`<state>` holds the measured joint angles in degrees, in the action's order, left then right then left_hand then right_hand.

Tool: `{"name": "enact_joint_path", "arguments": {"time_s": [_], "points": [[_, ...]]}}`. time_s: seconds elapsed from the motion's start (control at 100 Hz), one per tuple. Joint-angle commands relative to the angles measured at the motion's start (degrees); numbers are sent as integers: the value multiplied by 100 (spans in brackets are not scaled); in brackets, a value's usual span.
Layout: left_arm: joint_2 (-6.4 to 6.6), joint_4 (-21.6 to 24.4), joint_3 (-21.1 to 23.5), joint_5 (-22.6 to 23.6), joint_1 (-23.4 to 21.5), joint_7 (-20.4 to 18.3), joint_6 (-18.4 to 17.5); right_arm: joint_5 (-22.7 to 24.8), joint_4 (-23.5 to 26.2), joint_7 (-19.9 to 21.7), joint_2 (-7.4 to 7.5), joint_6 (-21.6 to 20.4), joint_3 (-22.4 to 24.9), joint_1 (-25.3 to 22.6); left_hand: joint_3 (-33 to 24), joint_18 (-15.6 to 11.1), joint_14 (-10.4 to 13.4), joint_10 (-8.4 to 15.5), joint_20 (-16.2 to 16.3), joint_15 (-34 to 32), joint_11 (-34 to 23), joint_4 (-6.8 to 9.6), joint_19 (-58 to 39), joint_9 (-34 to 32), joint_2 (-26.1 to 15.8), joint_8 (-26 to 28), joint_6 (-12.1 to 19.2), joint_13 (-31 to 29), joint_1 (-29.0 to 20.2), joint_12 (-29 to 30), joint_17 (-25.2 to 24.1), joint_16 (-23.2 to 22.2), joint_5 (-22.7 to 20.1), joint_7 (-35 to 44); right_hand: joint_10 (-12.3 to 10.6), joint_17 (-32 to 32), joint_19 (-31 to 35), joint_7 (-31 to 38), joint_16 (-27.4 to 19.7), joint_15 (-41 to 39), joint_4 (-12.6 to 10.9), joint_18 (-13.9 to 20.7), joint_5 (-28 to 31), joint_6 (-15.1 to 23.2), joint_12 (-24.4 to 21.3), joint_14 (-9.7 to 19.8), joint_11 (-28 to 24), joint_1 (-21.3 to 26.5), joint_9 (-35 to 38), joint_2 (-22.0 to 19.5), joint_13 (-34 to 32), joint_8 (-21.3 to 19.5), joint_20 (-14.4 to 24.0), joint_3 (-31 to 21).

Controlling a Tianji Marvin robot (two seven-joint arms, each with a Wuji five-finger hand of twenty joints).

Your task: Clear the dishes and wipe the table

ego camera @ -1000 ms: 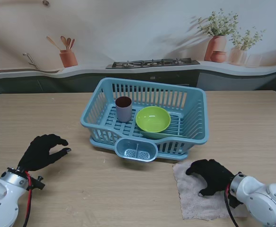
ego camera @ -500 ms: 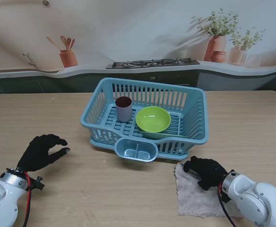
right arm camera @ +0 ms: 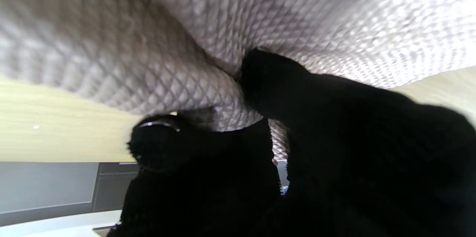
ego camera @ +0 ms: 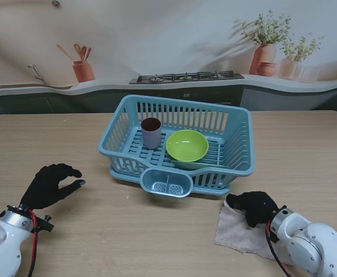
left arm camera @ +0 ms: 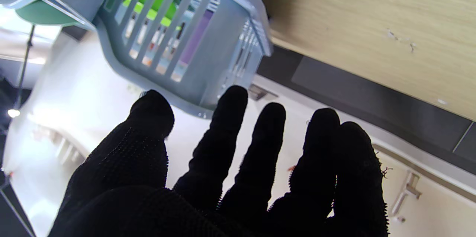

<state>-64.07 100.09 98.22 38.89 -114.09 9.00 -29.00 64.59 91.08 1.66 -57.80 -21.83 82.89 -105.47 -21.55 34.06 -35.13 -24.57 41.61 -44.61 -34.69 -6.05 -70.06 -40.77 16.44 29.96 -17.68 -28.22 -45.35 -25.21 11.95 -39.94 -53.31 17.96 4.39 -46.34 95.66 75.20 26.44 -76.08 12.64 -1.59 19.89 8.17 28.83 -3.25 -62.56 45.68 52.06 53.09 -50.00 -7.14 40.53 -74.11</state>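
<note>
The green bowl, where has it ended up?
In the stand's view the green bowl sits inside the blue dish rack at the table's middle, just right of the cup.

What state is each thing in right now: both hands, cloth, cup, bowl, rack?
left hand: open, holding nothing, beside the rack
right hand: shut on the cloth
cloth: bunched under the fingers, lying on the table
cup: upright in the rack
bowl: in the rack, tilted, looks empty
rack: holds cup and bowl
</note>
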Motion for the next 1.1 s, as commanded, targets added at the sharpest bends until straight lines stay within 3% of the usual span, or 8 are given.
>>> {"name": "enact_joint_path", "arguments": {"time_s": [0.0,0.27,0.51,1.09], "points": [[-17,40,7,-16,-25,-76,-20,184,-686,308,55,165,-17,-258,106,66,-226,-137,31,28,31,252,-28,-26,-236,60,-72,72,-7,108,-58,51,-284,-89,317,-25,278,-847,139,-70,284,149,3602,-759,-469,-554,946,359,613,81,-252,458,20,77],[-28,22,3,113,-33,60,1,346,-919,-122,21,655,152,-197,137,63,-238,-147,33,18,26,255,-34,-35,-246,63,-69,63,-18,105,-59,46,-289,-86,455,-123,170,-974,332,122,261,-213,3783,-839,-274,-681,1175,315,785,0,-402,200,23,-16],[-34,32,8,73,-47,61,-7,450,-1221,-502,4,1130,172,-97,160,68,-245,-156,31,19,27,260,-29,-33,-246,64,-81,66,-39,105,-65,46,-295,-84,542,-82,134,-963,382,143,251,-286,3761,-897,-190,-710,1175,297,734,-63,-388,90,39,-52],[-38,23,-8,65,-46,79,41,150,-1924,-972,-46,1847,-327,699,190,68,-248,-149,30,23,25,267,-28,-31,-258,63,-87,72,-55,105,-67,47,-296,-84,588,0,120,-969,471,152,239,-345,3705,-915,-112,-720,1141,269,643,-166,-329,-52,82,-64]]}}
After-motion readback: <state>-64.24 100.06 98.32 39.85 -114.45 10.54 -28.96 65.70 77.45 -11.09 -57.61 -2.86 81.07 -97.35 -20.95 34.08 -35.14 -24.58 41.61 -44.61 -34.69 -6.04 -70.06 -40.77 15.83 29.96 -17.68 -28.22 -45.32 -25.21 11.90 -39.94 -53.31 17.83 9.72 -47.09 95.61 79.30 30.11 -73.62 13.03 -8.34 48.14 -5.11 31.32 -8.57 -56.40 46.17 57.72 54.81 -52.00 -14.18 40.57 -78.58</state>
